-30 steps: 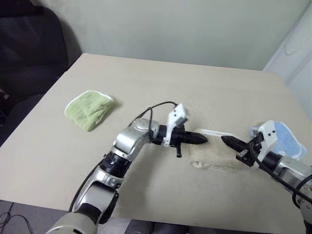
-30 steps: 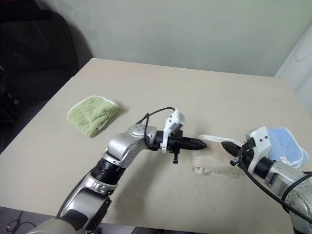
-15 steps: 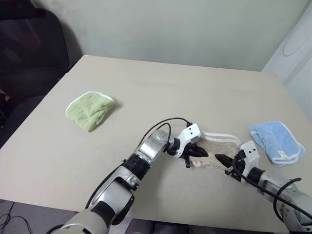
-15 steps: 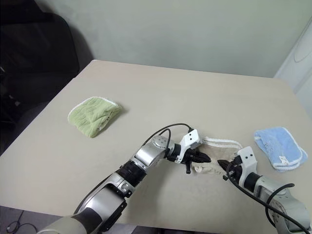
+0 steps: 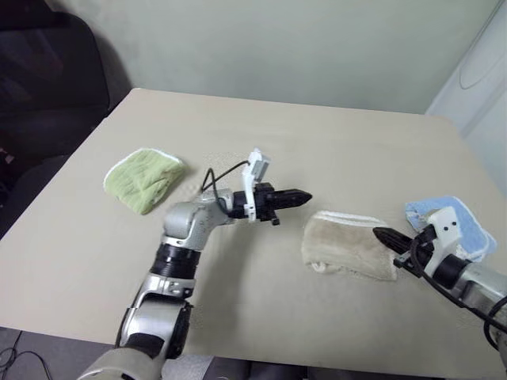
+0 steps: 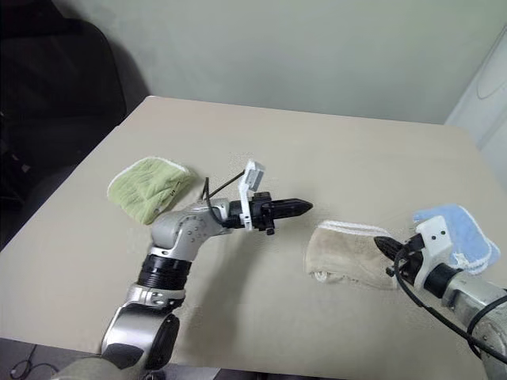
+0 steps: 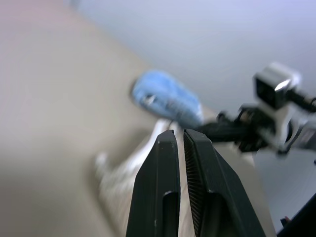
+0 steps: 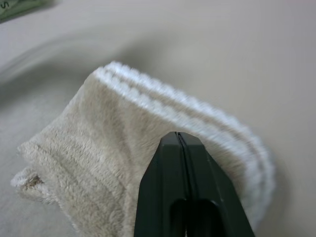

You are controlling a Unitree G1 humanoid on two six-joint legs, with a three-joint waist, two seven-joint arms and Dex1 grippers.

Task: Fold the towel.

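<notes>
The beige towel (image 5: pixel 346 245) lies folded on the table, with its white corded edge along the far side (image 8: pixel 148 96). My left gripper (image 5: pixel 305 195) hovers level to the towel's left, pointing right at it. Its fingers (image 7: pixel 165 163) stand a narrow slit apart with nothing between them. My right gripper (image 5: pixel 379 233) points left at the towel's right end. Its fingers (image 8: pixel 168 163) are pressed together and empty, and I cannot tell whether they touch the cloth.
A green towel (image 5: pixel 144 177) sits at the table's left and a light blue one (image 5: pixel 469 224) at the right, just behind my right wrist. The tan table (image 5: pixel 317 134) stretches back to the wall. A dark chair (image 5: pixel 47 87) stands beyond the left edge.
Both grippers have left the towel: the left rose and drew back to the left, the right pulled back to the right. The towel lies folded and released.
</notes>
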